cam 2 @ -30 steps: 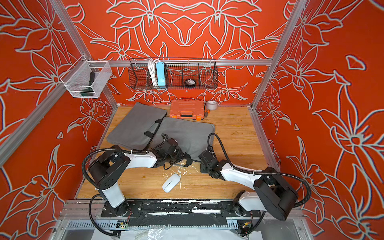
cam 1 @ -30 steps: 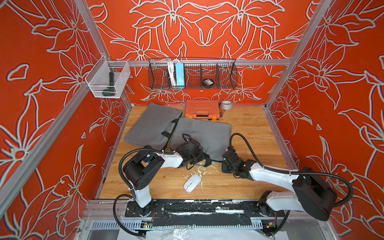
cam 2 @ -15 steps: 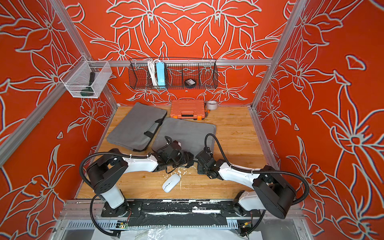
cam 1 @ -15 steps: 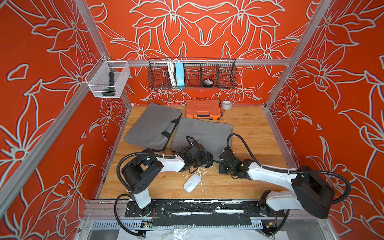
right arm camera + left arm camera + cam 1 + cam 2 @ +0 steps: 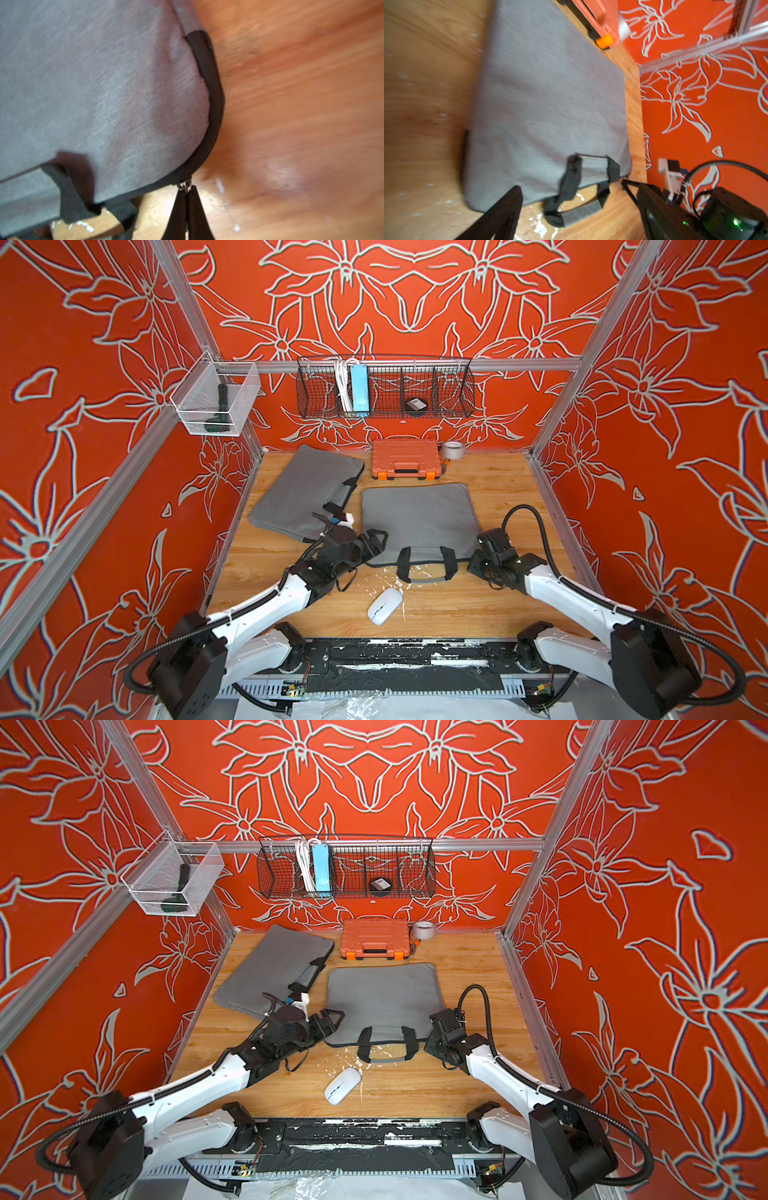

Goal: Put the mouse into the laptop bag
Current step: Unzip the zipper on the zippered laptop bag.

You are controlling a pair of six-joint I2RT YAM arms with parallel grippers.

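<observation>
Mouse [image 5: 385, 605] is white and sits loose on the worktop [image 5: 457, 610], nearest the robot base. It is outside the laptop bag [image 5: 417, 518], just in front of the bag's black handle [image 5: 424, 568], and neither arm touches it.

Left pincer [image 5: 374, 541] is at the bag's near-left corner. The left wrist view shows its jaws spread wide with nothing gripped. The bag's near edge and handle lie well below the fingers [image 5: 500, 214]; neither finger touches the fabric.

Right pincer [image 5: 473, 563] is at the near-right corner. The right wrist view shows it [image 5: 188, 190] clamped tight on the zipper pull [image 5: 184, 185], right at the dark zipper band rounding the corner.

The bag lies flat mid-worktop with its handle side toward the robot. Can't tell from these views whether the zipper is open; both wrist views are blurred.

Further back:
- A 2nd gray bag [image 5: 299, 493] lies back-left, angled, close to the task bag.
- An orange case [image 5: 405, 458] sits against the back wall, with a tape roll [image 5: 453, 450] beside it.
- A wire basket [image 5: 316, 393] hangs on the back wall and holds a blue power strip [image 5: 359, 387].
- A clear bin [image 5: 245, 406] is mounted on the left rail.
</observation>
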